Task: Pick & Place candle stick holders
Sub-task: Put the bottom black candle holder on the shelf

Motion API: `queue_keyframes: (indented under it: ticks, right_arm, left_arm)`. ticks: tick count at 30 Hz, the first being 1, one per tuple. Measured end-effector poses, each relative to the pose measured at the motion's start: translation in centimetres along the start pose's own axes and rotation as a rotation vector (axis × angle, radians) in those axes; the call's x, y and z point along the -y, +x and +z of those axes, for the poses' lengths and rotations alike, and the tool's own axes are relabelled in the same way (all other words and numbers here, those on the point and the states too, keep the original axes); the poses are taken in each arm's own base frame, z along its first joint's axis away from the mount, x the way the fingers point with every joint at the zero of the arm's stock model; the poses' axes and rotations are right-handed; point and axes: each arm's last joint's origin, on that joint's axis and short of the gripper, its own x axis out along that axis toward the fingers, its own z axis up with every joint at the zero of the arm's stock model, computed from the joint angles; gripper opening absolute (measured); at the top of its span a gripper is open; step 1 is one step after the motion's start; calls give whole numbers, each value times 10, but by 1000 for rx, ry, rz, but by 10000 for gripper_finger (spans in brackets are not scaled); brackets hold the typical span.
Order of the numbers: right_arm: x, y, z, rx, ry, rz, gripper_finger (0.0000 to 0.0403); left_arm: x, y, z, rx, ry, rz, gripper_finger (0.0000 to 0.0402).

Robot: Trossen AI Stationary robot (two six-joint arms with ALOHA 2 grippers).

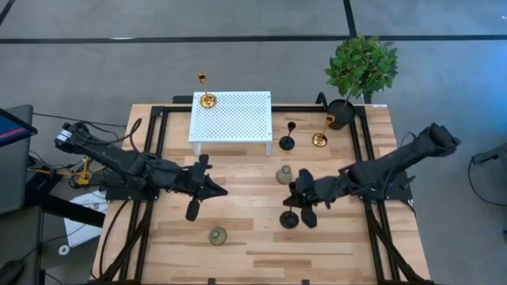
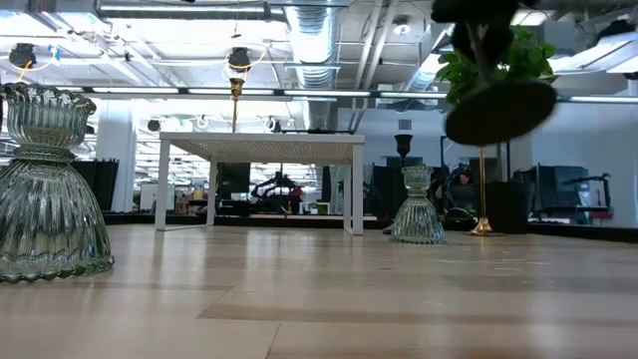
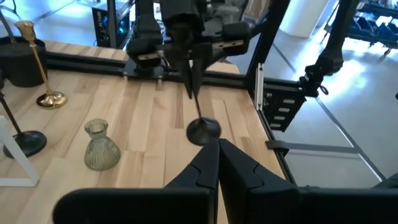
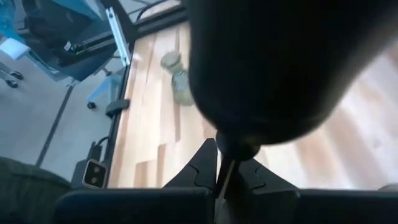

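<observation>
Right jaws (image 1: 302, 207) pinch black holder (image 1: 290, 218) above wooden table (image 1: 253, 245).

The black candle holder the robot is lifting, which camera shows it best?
The left wrist view: the black candle holder hangs whole from the right gripper, clear of the table. The high view shows it small; the low view shows its base from beneath; the right wrist view, a dark blur.

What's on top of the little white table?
One gold candle stick holder stands near a back corner of the white perforated table. The rest of its top looks bare. Underneath stays hidden from above.
</observation>
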Motion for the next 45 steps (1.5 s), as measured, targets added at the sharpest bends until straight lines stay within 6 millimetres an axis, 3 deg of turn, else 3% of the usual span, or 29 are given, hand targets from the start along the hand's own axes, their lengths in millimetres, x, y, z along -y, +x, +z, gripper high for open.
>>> queue_keyframes:
  ticks: [11,19,23,30,36,45]
  right_arm:
    - [24,-15,48,75,-99,11,1]
    - [52,-20,77,123,-111,-19,0]
    - [65,-12,97,128,-132,-41,0]
    - [89,18,153,179,-165,-75,0]
    - [123,41,205,183,-171,-128,0]
    - [178,58,257,106,-162,-240,0]
  left_arm:
    - [-10,-35,6,24,-6,54,5]
    - [-13,-43,0,-39,12,69,5]
    - [-17,-50,-4,-80,28,107,5]
    - [-25,-78,-2,-47,24,135,5]
    - [-31,-103,-2,-11,12,122,5]
    - [-33,-109,-4,-19,15,121,5]
